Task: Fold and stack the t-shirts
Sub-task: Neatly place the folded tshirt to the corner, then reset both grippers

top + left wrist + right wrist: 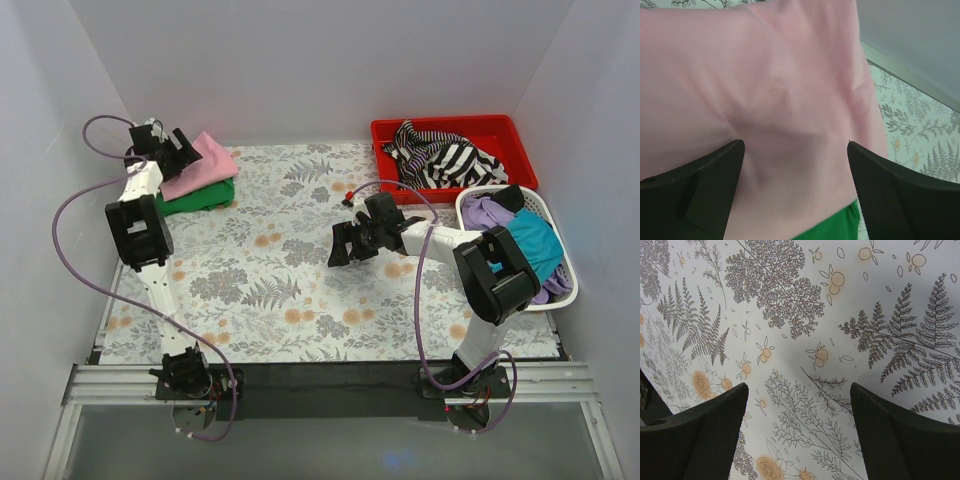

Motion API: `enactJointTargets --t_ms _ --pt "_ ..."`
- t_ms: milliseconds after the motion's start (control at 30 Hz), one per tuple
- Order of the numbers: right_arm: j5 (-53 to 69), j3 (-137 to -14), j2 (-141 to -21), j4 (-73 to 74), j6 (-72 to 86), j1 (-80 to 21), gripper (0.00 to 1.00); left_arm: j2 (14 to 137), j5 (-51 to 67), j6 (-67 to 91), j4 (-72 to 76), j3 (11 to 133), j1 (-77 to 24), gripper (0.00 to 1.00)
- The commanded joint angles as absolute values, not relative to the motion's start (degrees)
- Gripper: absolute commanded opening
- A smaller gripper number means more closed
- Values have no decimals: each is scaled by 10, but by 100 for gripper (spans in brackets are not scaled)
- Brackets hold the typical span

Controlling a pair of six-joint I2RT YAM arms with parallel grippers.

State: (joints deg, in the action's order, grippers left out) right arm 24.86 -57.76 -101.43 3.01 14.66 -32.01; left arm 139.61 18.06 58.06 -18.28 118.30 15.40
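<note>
Left tool (178, 152): spread wide and gripping nothing; I have it hanging over the stack at the far left corner.
Pink shirt (765, 90): folded, on top of the green shirt (200, 197). It fills the left wrist view right under the fingers (700, 195); I can't tell whether they touch it.
Stack spot: I judge that corner keeps finished shirts clear of the folding space mid-tabletop (280, 290).
Right tool (345, 245): also wide and empty, low over bare tabletop near the middle, well apart from the stack.
Striped shirt (445, 160): crumpled in the red bin (450, 122), far right.
Purple shirt (487, 212) and teal shirt (535, 245): heaped in the white basket (540, 203) beside the right arm, not yet folded; I judge the right tool waits nearby for these.
</note>
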Motion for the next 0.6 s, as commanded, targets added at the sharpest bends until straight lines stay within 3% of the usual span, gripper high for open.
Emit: enactJointTargets --t_ms 0,267,367,567 --pt "258 -587 -1006 23 144 -323 88 1278 194 570 -181 1161 153 83" --pt "258 -577 -991 18 144 -327 88 1155 186 578 -199 1060 141 80" --pt "258 -577 -986 14 146 -328 88 1097 205 600 -198 951 127 63" --pt "267 -579 -984 13 143 -329 88 1021 150 678 -134 740 110 60"
